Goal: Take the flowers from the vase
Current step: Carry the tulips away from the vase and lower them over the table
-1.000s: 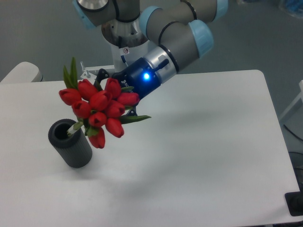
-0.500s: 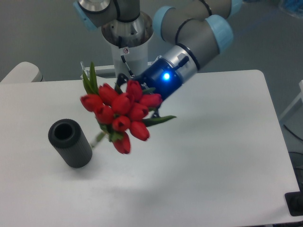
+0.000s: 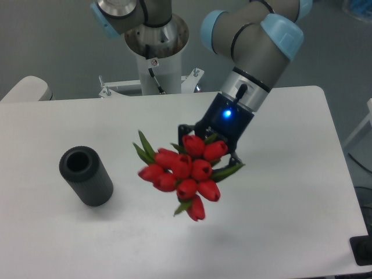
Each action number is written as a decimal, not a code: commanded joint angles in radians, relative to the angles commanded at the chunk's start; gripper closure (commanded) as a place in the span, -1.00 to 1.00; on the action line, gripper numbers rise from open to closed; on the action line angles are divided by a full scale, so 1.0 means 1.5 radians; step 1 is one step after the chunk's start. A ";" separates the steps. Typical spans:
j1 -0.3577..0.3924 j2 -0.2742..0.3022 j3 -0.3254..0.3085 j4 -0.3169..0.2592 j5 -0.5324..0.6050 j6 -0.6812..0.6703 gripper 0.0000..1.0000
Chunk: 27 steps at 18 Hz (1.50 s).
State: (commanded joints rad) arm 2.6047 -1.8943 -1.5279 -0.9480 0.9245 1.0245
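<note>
Above the middle of the white bench (image 3: 290, 174), the flowers (image 3: 187, 174) hang clear of the surface as a tight bunch of red tulip buds with green leaves, carried at the end of the arm. The gripper (image 3: 207, 141) is clamped on the flowers from behind, its dark fingers mostly hidden by the buds, with a blue light lit on the wrist just above. Well apart to the left, the vase (image 3: 86, 175) stands upright on the bench, its round mouth open and nothing in it.
</note>
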 joint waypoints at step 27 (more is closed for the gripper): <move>-0.063 -0.213 0.188 -0.151 0.423 0.263 0.85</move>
State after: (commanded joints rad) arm 2.5096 -2.2134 -1.2456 -1.1751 1.5585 1.4188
